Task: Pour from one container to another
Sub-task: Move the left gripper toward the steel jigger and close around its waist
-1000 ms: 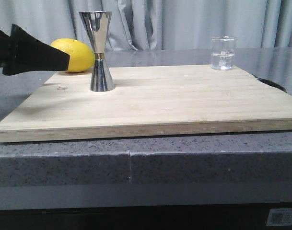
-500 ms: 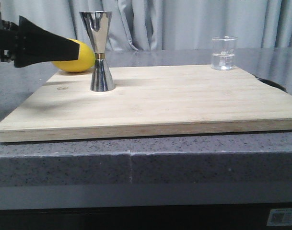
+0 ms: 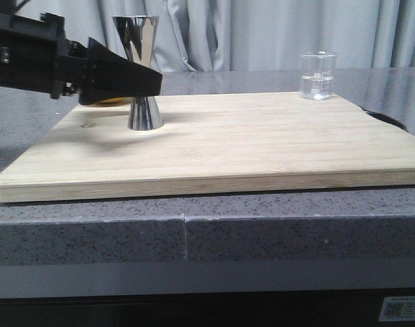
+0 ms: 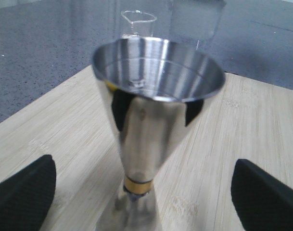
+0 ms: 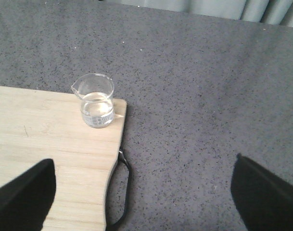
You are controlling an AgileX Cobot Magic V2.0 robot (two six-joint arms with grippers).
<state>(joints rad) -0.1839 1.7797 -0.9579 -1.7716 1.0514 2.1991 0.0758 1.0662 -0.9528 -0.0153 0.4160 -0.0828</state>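
Take the tall shiny steel hourglass jigger (image 3: pixel 143 71) as your landmark. Your left gripper (image 4: pixel 145 190) has its black fingers (image 3: pixel 118 78) spread wide to either side of it, the steel stem between them with free room on both sides (contact can't be judged). Behind the jigger, a yellow fruit is almost wholly hidden by the arm. From the jigger across to the small clear glass beaker (image 3: pixel 318 75) at the far corner, the pale wooden cutting board (image 3: pixel 262 146) lies bare.
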